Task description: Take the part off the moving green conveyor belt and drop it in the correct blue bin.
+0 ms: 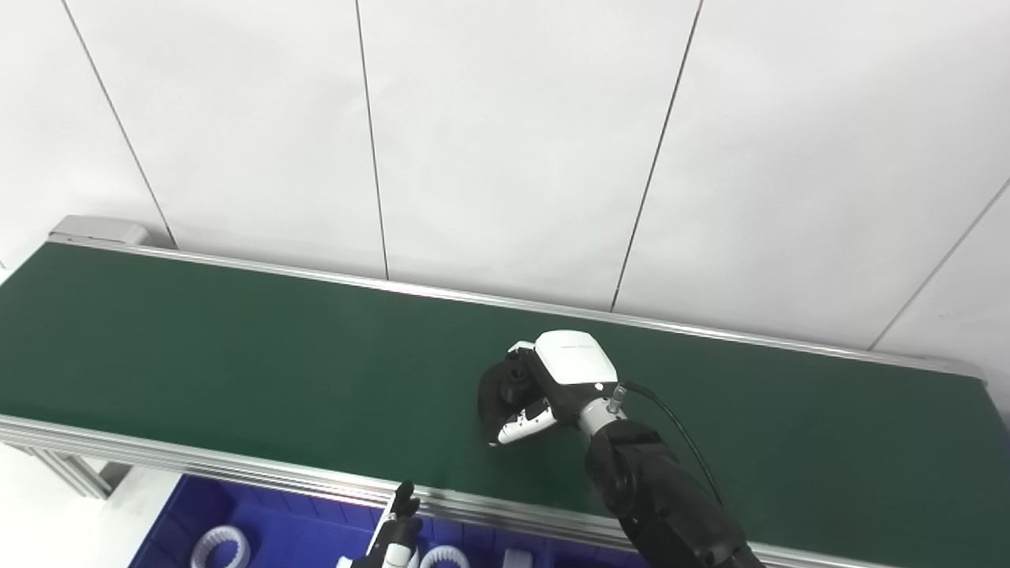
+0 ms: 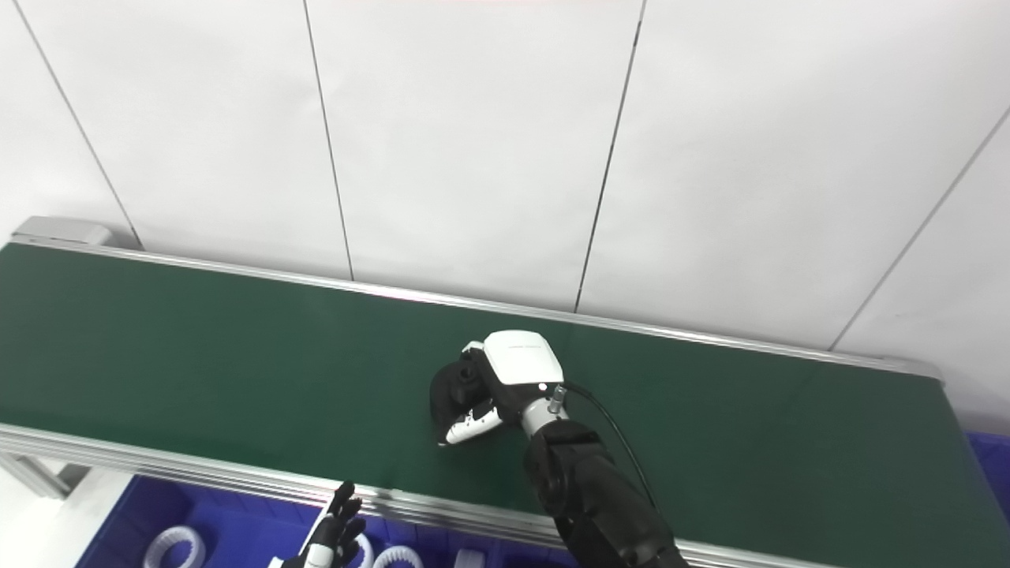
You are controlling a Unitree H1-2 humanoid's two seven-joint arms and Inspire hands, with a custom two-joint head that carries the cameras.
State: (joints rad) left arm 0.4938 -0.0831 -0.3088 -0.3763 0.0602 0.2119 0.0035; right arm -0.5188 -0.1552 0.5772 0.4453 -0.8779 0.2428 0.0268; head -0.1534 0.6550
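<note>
Left eye view
Right hand (image 1: 552,379): reaching out over the middle of the green conveyor belt (image 1: 237,371), its fingers curling around a black part (image 1: 499,390) and gripping it.
Thumb: its white-tipped end is pressing the near side of the part, low against the belt.
Black part: sitting at the belt surface, partly hidden under the white back of the hand; whether it is lifting clear of the belt cannot be told.
Writing: a faint line of print is showing on the white hand cover, too small to read.
Left hand (image 1: 398,530): poking up at the bottom edge, just in front of the belt's near rail, fingers pointing upward; how far it is spreading cannot be told here.
Blue bin (image 1: 260,521): lying below the near rail, holding white ring-shaped parts (image 1: 221,547).

Right eye view
Right hand (image 2: 505,379): wrapping the black part (image 2: 450,394) from above and the right, a black cable trailing from its wrist.
Left hand (image 2: 335,530): showing dark fingers fanning apart, holding nothing, hovering over the blue bin (image 2: 158,505).
White ring-shaped parts (image 2: 175,546): resting inside the bin near the left hand.
Second blue bin (image 2: 990,457): peeking out past the belt's right end.
</note>
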